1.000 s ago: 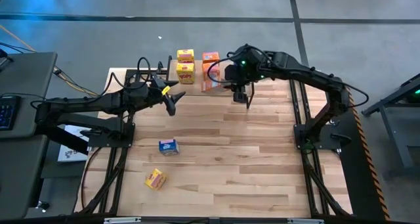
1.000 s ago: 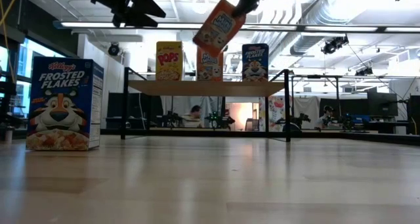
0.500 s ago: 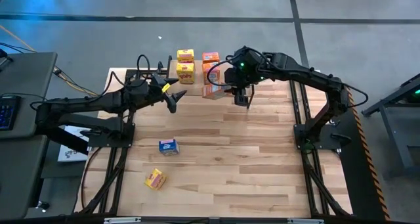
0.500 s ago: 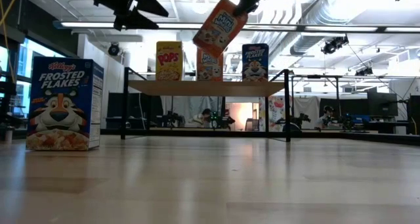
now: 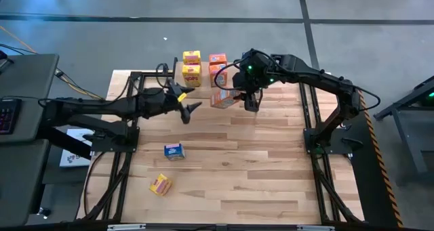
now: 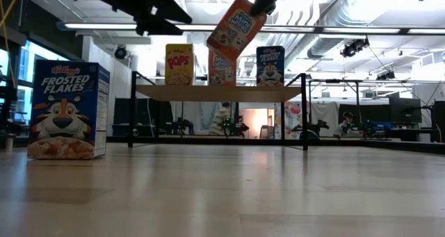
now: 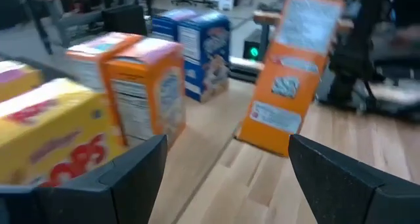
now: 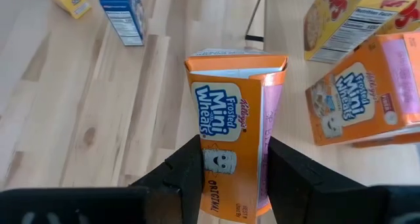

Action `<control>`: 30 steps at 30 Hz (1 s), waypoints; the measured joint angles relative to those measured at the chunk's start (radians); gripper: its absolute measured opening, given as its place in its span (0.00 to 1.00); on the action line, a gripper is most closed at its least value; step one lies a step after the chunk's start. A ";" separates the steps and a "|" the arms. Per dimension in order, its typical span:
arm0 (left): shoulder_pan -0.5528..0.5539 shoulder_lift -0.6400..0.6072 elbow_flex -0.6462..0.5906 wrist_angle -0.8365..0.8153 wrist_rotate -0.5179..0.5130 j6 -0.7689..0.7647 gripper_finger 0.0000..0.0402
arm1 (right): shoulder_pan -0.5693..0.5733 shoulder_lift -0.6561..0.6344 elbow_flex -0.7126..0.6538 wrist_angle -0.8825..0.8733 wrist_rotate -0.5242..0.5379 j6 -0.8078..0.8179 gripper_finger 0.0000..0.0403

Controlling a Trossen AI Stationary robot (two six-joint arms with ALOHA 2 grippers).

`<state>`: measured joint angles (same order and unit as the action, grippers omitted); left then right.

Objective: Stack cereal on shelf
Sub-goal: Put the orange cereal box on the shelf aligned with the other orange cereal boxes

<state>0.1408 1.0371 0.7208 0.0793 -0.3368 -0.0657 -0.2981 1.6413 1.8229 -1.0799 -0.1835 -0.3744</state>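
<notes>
Cereal in your right gripper (image 8: pixel 228 168) is an orange Mini-Wheats box (image 8: pixel 233 132), clamped between its fingers and tilted above the front edge of the shelf (image 6: pixel 219 92). Your left gripper (image 5: pixel 188 110) hovers nearby over the desk (image 5: pixel 258 163), fingers apart and empty.

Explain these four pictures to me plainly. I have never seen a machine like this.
This is a two-armed robot at a wooden table. One picture looks straight down, one looks level across the tabletop, and two come from cameras on the arms' wrists.

The right gripper is shut on an orange cereal box, holding it tilted in the air near the shelf, a small raised platform that already carries yellow, orange and blue boxes. The left gripper hangs open and empty beside the shelf.

Down on the table, a blue box and a yellow box wait.
</notes>
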 joint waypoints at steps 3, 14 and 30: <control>-0.024 0.047 0.000 0.044 0.030 0.052 0.77 | 0.000 0.000 0.000 -0.002 -0.003 0.000 0.32; -0.044 0.192 0.001 0.253 0.125 0.051 0.77 | 0.000 0.000 -0.001 -0.035 -0.003 0.018 0.32; -0.027 0.235 0.021 0.326 0.175 -0.038 0.77 | 0.022 0.000 -0.001 -0.045 -0.033 0.056 0.32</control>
<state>0.1139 1.2724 0.7419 0.4049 -0.1619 -0.1032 -0.2763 1.6413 1.8221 -1.1252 -0.2165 -0.3187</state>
